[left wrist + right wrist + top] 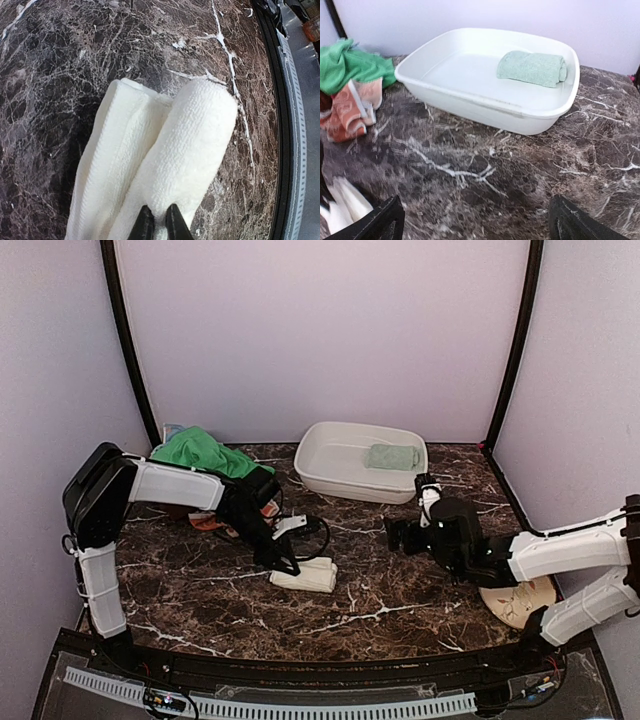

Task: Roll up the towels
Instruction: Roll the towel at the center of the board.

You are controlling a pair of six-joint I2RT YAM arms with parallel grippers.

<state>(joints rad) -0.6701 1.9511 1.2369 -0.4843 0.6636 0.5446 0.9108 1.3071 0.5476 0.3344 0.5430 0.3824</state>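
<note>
My left pincer (pixel 160 224) nips the half-rolled cream towel (pixel 185 150) in front of the basin (pixel 470 100), so the roll cannot spring loose. My right pincer (pixel 476 222) hangs spread and empty, nearer the basin; the sage towel (pixel 532 67) lies rolled inside it.

Plain pale lilac walls (pixel 320 330) close in the back and both sides, with slim black posts (pixel 128 340) curving up at the rear corners. The worktop (pixel 400 590) is dark brown marble veined white, softly and evenly lit. A white perforated strip (pixel 300 706) runs along its near edge.
</note>
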